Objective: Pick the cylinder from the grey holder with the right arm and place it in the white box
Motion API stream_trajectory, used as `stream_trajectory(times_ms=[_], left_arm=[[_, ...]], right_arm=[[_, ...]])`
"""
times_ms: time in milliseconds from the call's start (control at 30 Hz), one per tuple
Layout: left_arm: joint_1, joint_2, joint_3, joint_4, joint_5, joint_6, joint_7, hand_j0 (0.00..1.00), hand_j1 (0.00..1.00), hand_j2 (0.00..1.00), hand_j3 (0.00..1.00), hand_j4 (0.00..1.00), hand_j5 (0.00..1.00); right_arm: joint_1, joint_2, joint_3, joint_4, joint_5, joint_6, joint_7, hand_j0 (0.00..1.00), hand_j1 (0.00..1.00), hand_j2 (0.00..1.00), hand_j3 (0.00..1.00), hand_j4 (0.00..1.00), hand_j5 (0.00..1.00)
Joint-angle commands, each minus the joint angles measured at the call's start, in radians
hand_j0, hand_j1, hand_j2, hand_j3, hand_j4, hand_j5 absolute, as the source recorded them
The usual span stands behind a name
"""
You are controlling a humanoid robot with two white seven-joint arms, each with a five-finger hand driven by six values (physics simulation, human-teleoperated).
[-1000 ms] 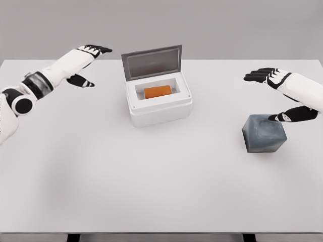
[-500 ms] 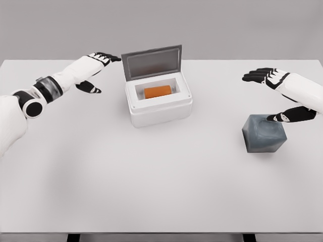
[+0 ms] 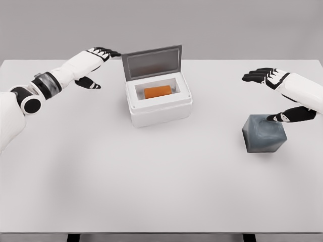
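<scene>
We see the orange cylinder (image 3: 157,92) lying inside the open white box (image 3: 159,104), so the placing looks done. The right robot hand (image 3: 275,93) hangs above the grey holder (image 3: 264,133), fingers spread, thumb tip at the holder's top edge (touching or just above, can't tell), holding nothing. The left robot hand (image 3: 96,64) is open too, fingertips just beside the raised lid (image 3: 152,61). Next, we judge, the lid gets shut, or the arms pull clear of the worktop (image 3: 151,176).
</scene>
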Motion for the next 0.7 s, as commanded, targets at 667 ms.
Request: stream_trajectory(times_ms=[667], left_arm=[[0.014, 0.010, 0.000, -0.082, -0.032, 0.000, 0.006, 1.00, 1.00, 1.00, 1.00, 1.00, 1.00]], right_arm=[[-0.002, 0.005, 0.000, 0.000, -0.003, 0.003, -0.001, 1.00, 1.00, 1.00, 1.00, 1.00, 1.00]])
